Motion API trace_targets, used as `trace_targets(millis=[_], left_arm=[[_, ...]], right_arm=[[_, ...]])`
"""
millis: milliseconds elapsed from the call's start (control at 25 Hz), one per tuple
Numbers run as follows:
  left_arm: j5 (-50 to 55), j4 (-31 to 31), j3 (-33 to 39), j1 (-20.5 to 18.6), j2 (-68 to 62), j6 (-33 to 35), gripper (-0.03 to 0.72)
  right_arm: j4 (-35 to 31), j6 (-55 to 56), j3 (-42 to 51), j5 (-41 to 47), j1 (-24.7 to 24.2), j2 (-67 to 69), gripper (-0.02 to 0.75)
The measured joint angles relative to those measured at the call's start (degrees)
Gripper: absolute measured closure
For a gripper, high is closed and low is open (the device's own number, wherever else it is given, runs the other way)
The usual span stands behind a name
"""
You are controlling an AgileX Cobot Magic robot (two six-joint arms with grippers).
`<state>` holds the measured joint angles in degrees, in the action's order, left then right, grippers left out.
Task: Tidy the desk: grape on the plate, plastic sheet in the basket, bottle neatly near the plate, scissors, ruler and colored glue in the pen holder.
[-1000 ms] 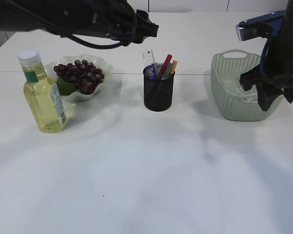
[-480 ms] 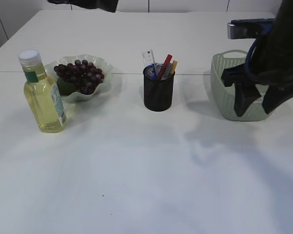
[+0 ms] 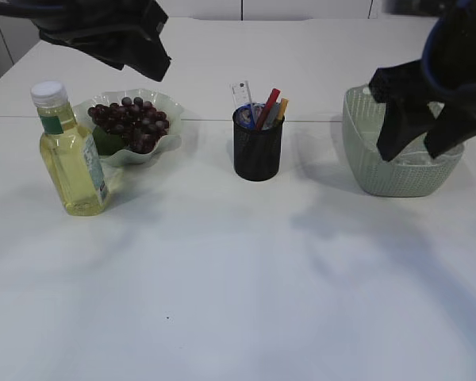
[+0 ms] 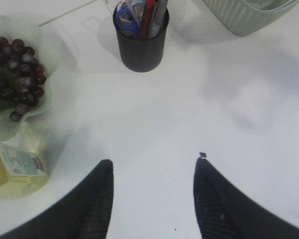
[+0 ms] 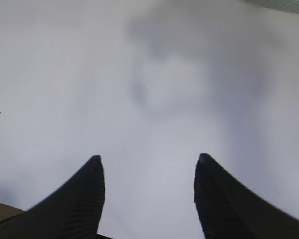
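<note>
The grape bunch (image 3: 131, 121) lies on the pale plate (image 3: 171, 107) at the back left. The yellow bottle (image 3: 70, 155) stands upright just left of it. The black pen holder (image 3: 258, 148) holds the ruler (image 3: 239, 94), a red glue stick (image 3: 268, 105) and the blue-handled scissors (image 4: 124, 15). Something clear, apparently the plastic sheet (image 3: 419, 158), lies inside the green basket (image 3: 365, 163). My left gripper (image 4: 153, 162) is open and empty, high over the table near the plate. My right gripper (image 5: 148, 159) is open and empty, raised in front of the basket.
In the left wrist view the plate (image 4: 42, 99), bottle (image 4: 15, 169), pen holder (image 4: 141, 45) and basket (image 4: 244, 15) ring a bare stretch of white table. The right wrist view looks down on bare table with the basket rim (image 5: 289, 4) at the top.
My left arm has swung from above the pen holder to the far left, above the plate. My right gripper has risen a little, its jaws slightly wider.
</note>
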<state>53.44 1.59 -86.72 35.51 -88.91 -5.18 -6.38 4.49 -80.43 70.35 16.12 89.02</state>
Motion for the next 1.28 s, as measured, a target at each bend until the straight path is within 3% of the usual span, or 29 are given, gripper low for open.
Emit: trace_targets(millis=[160,320,720,1000,1280], left_arm=[[-2.30,-0.25,2.85,2.17,3.35,0.04,0.304],[-6.82,-1.04,10.03,2.88,10.81,0.04,0.304],[-12.04,-3.09,30.16,2.88,36.17,1.88,0.305],[-9.95,-8.17,40.17,2.88,53.48,4.17,0.309],[-2.79,-8.91,47.89,2.88,67.23,9.13,0.309]], right_arm=[[0.85,-0.40,0.00,0.21,0.00,-6.87,0.281],[2.11,-0.62,1.61,-0.62,0.00,-13.69,0.281],[2.45,-4.49,17.72,-5.62,0.00,-34.03,0.281],[1.07,-8.99,29.32,-6.63,0.00,-50.98,0.281],[-0.29,-13.20,38.40,-6.78,0.00,-70.51,0.281]])
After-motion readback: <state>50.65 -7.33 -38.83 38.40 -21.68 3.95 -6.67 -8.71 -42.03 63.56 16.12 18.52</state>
